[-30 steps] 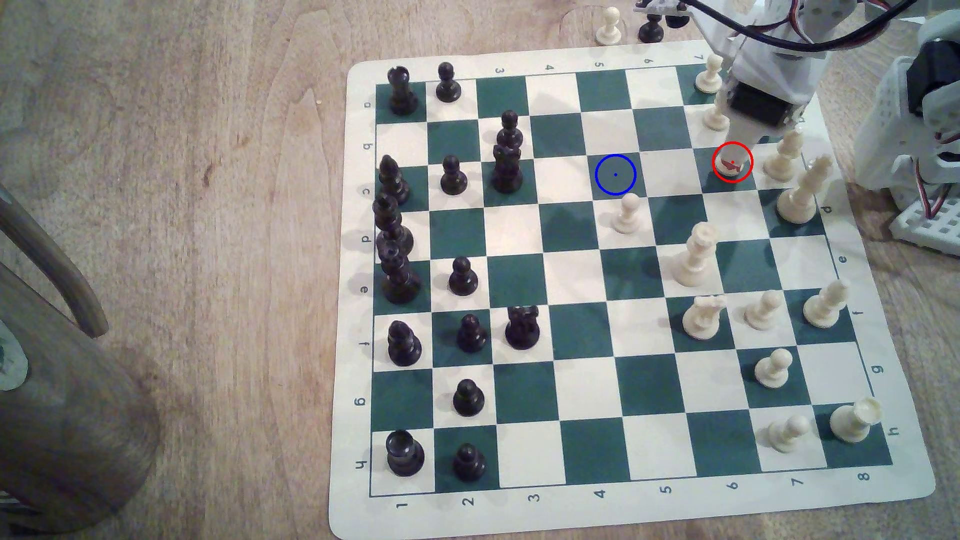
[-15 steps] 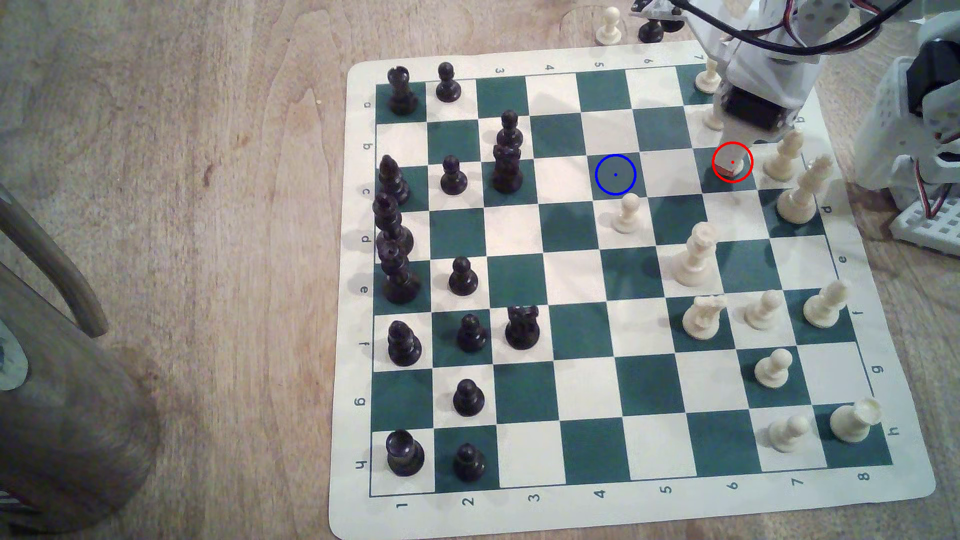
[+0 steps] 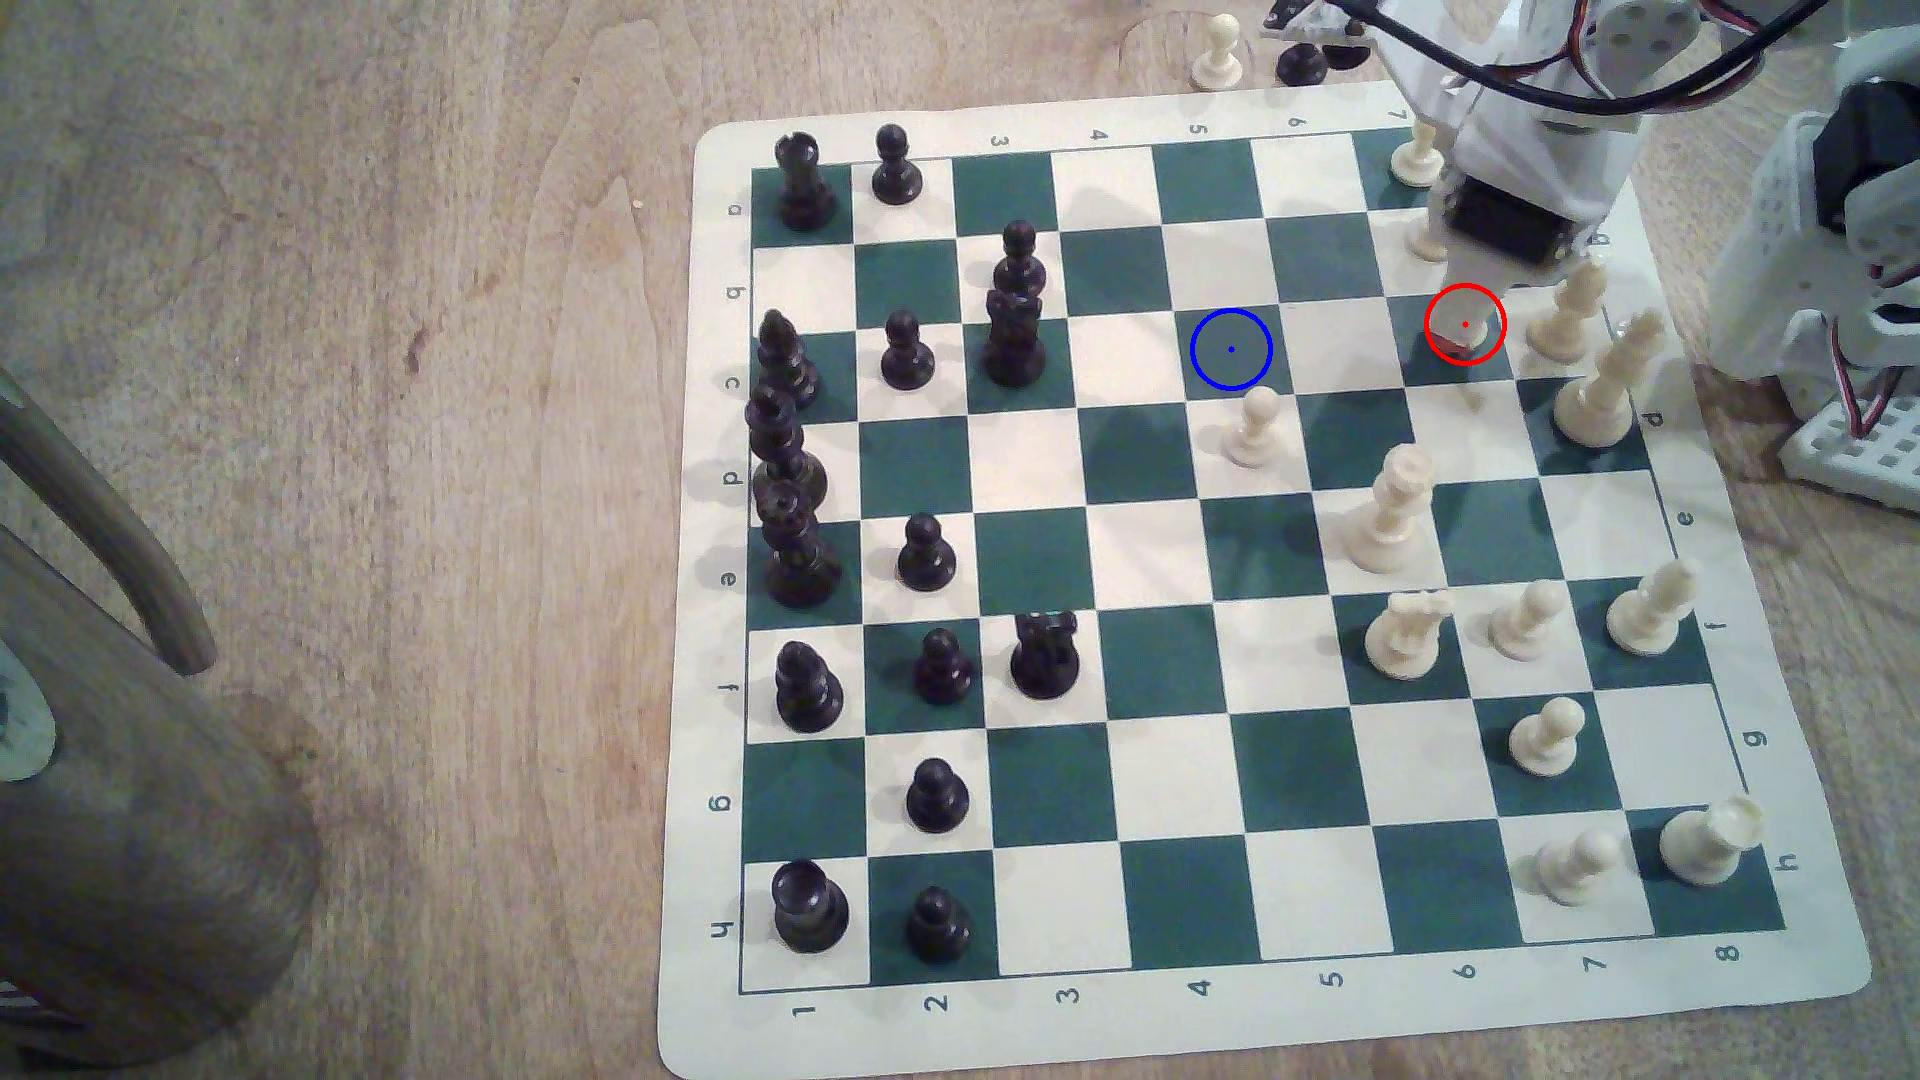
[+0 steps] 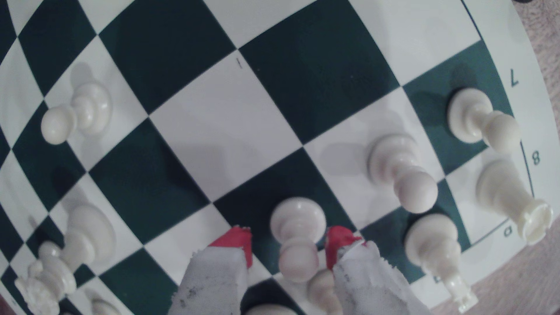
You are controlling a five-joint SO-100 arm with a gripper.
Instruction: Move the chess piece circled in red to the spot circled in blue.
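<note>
The gripper (image 4: 289, 245) is down over the red-ringed green square at the board's (image 3: 1195, 1038) two o'clock in the exterior view, its jaws parted, one red-tipped finger (image 4: 235, 245) on each side of the pawn (image 4: 298, 239). In the wrist view a clear gap shows on one side; on the other the red tip lies just beside the pawn's neck, and contact cannot be told. The pawn stands upright on that green square; in the exterior view the gripper (image 3: 1465, 348) covers most of it inside the red ring. The spot (image 3: 1231, 350), a green square with a blue ring and dot, lies at nine o'clock from the ringed pawn, with one white square between them, and nothing stands on it. A second cream pawn (image 3: 1254, 426) stands just at five o'clock from the spot, on the neighbouring white square. Taller cream pieces (image 3: 1595, 389) crowd the ringed pawn's three o'clock side, near the arm (image 3: 1527, 156). Black pieces (image 3: 795, 519) line the board's nine o'clock edge. The board lies on a wooden table (image 3: 364, 415).
</note>
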